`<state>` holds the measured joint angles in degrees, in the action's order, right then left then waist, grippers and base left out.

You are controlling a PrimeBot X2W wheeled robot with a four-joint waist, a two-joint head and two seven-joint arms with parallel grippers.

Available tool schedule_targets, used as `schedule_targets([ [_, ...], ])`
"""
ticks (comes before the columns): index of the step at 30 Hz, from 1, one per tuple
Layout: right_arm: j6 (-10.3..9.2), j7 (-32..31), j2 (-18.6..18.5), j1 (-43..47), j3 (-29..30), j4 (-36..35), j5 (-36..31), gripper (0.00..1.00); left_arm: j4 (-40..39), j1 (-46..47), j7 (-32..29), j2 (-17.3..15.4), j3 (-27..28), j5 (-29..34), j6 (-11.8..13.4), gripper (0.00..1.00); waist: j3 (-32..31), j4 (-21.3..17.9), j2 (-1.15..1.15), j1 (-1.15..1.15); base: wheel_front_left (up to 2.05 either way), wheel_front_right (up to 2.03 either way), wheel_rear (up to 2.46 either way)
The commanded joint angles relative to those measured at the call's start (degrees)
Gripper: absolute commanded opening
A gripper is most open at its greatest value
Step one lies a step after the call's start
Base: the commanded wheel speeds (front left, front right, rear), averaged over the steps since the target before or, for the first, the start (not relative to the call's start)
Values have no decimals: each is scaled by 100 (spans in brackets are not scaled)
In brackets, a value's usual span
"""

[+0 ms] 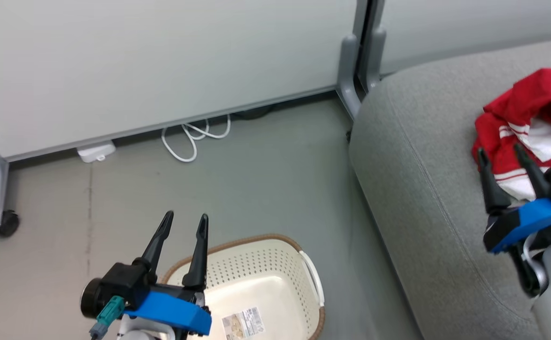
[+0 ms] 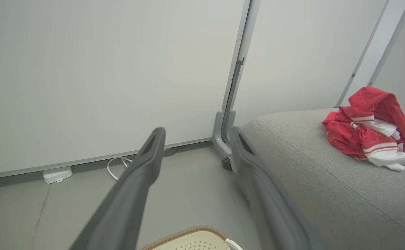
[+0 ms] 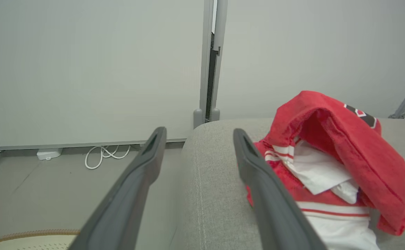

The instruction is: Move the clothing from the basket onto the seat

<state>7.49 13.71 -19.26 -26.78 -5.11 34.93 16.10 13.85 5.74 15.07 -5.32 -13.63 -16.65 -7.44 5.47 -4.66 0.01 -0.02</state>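
Note:
The red clothing (image 1: 533, 118) with white stripes lies in a crumpled heap on the grey seat (image 1: 426, 156); the same clothing (image 2: 371, 130) (image 3: 331, 163) shows in both wrist views. On the floor at the bottom stands the cream basket (image 1: 261, 283) with a brown rim, holding only a paper label. Above the basket's left rim my left gripper (image 1: 185, 221) is open with nothing between its fingers. My right gripper (image 1: 500, 152) is open just in front of the clothing, holding nothing.
Grey partition panels (image 1: 162, 61) on metal legs with a castor (image 1: 5, 223) close off the far side. A coiled white cable (image 1: 195, 137) and a white adapter (image 1: 96, 152) lie on the floor by the panel. Bare floor (image 1: 266, 179) separates basket and seat.

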Motion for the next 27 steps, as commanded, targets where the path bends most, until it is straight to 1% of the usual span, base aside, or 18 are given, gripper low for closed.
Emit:
schedule_targets([
  [1, 1, -2, 39, 134, 11, -56, -25, 100, 15, -47, 15, -10, 45, -1, -4, 100, -202, 197, -1, 2, 0, 0, 0],
  [8, 1, -145, 452, 934, 69, -719, -211, 100, 175, -210, 15, 20, 337, 98, -4, 100, -450, 626, -1, 2, 0, 0, 0],
  [13, 1, -233, 702, 1304, 219, -1106, -313, 100, 246, -264, 15, -10, 550, 213, -4, 100, -519, 869, -1, 2, 0, 0, 0],
  [20, 1, -336, 952, 1685, 378, -1505, -532, 100, 470, -218, 15, -61, 775, 255, -4, 100, -606, 1102, -1, 2, 0, 0, 0],
  [27, 1, -393, 1174, 2030, 381, -1851, -673, 100, 648, -239, 15, -47, 970, 242, -4, 100, -703, 1205, -1, 2, 0, 0, 0],
])
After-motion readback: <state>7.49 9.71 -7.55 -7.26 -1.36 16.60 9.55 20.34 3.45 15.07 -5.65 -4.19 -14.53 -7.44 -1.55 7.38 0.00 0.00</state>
